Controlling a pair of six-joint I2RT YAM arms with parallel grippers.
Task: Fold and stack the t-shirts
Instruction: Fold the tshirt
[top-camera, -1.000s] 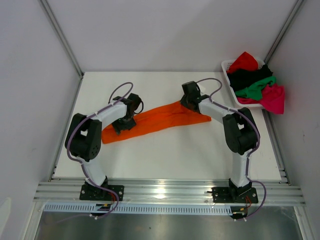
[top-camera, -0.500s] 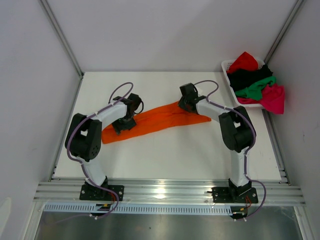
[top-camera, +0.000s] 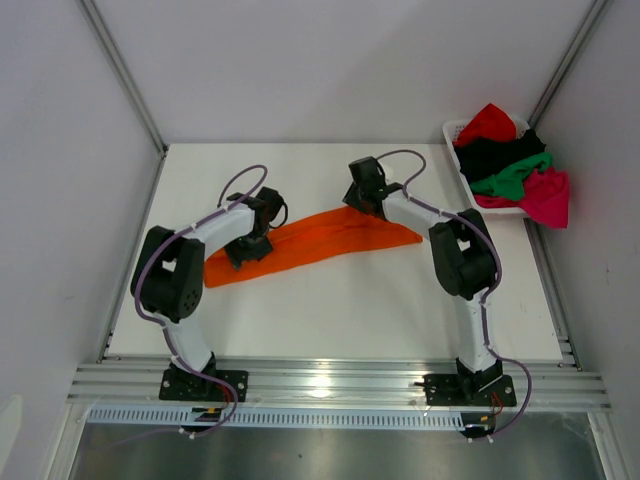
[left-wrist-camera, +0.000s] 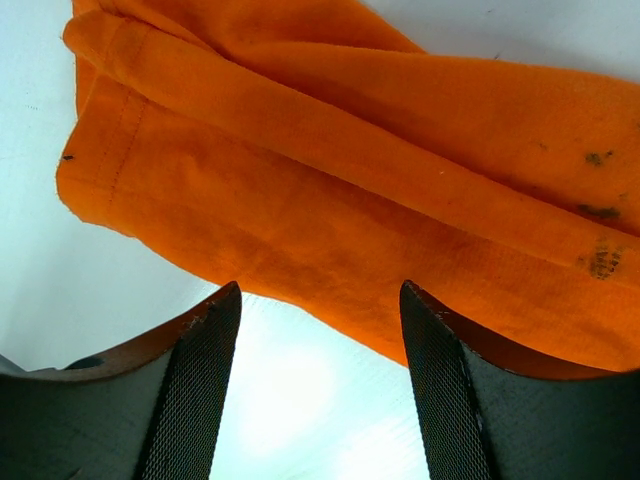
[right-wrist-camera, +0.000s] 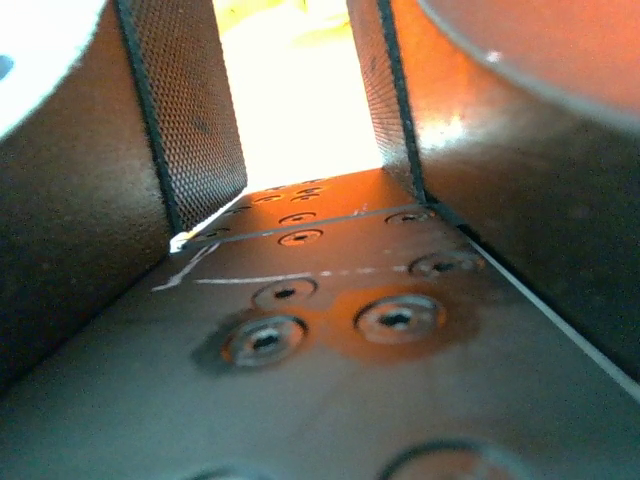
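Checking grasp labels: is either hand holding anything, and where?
Left hand holds nothing, open over the orange t-shirt. Right hand at its far edge: cannot tell.

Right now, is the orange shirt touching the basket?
Apart. The top view shows the orange shirt ending mid-table, with white surface between its right end and the basket at the far right edge.
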